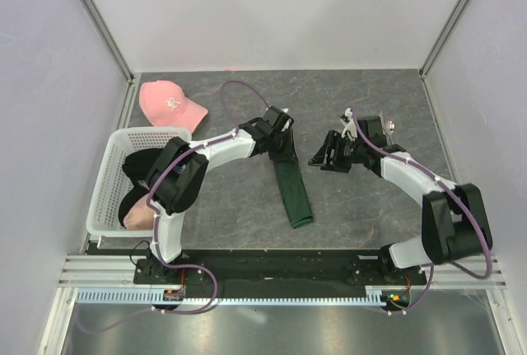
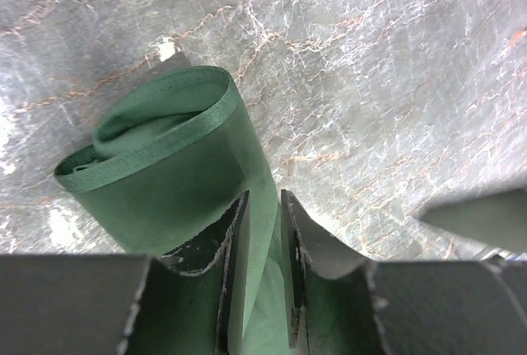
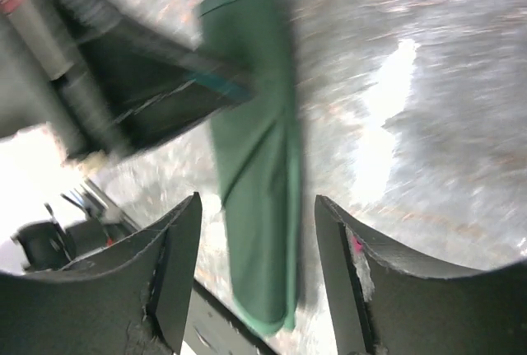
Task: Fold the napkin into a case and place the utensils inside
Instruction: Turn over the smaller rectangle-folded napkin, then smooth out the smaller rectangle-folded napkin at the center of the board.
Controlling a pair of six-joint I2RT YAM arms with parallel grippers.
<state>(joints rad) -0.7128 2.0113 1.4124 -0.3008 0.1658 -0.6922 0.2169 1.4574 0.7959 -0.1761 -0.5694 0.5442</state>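
Folded napkin (image 1: 295, 194) — long axis far-to-near, far end pinched in left jaws

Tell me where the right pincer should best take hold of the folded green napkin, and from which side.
Probably the free near end of the napkin, coming from above on its right side. The narrow strip lies flat, so open fingers can span it, and the left pincer pinches the far end. The right pincer stands open nearby.

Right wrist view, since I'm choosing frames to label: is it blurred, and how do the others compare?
Right wrist: motion-smeared, the napkin streaked, glare blown out on the table. Left wrist: sharp, the hem crisp. Top external: evenly lit, clear.
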